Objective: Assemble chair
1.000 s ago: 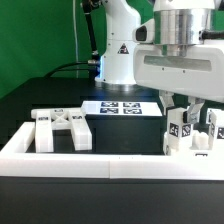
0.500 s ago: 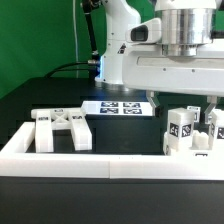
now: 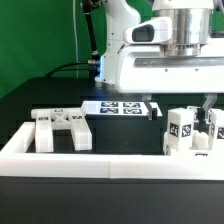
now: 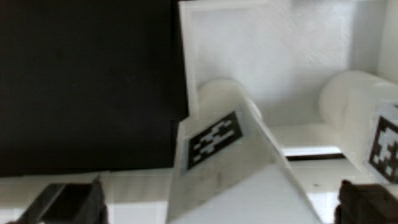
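Chair pieces (image 3: pixel 186 134) are being shown unjoined in the exterior view, in two groups well apart. An X-braced panel (image 3: pixel 62 127) is lying flat at the exterior view's left, just behind the near border wall (image 3: pixel 100 162). A cluster of tagged blocks (image 3: pixel 184 128) is standing upright at the exterior view's right, also against that wall. The marker board (image 3: pixel 122 107) is lying farther back on the dark table (image 3: pixel 40 100), between the two groups. The gripper (image 3: pixel 181 107) is being held directly over the cluster, its jaws spread wide, one to each side of the tallest block's top, and nothing is being gripped or lifted. Whether the blocks are already locked to one another cannot be told from here.

In the wrist view one tagged block (image 4: pixel 228 150) is being framed between the dark fingertips (image 4: pixel 63 205), with clear gaps to both sides, so the gripper (image 4: pixel 214 205) is being read as released. A second tagged piece (image 4: pixel 377 125) is standing just beside the first.

As a judgement, the assembly is being taken as far from complete: the blocks are gathered at one side, while the X-braced panel is waiting untouched and the remaining joins are yet to be made
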`<control>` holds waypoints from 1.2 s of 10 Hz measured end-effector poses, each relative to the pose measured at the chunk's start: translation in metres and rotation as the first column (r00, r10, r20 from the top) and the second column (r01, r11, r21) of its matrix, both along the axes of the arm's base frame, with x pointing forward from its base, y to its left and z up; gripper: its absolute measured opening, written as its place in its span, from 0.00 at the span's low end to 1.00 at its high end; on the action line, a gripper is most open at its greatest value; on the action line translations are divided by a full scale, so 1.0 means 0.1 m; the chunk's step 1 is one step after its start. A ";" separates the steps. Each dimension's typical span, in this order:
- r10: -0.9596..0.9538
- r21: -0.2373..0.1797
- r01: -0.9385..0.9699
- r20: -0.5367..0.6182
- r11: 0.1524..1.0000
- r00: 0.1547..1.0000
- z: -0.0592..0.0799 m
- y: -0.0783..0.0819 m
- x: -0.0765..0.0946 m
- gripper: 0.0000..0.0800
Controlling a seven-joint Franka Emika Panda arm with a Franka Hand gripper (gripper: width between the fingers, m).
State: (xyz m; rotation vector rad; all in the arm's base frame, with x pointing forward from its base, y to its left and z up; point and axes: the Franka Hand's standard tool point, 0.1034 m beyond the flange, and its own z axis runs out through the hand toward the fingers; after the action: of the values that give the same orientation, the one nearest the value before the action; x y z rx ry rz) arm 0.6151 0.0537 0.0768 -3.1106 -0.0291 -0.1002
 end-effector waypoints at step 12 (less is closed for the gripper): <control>0.138 -0.027 -0.139 -0.003 0.990 0.990 -0.02 -0.03 -0.01 0.36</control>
State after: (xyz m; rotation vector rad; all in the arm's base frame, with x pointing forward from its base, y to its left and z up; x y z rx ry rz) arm 0.6145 0.0510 0.0753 -3.1234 -0.2481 -0.0960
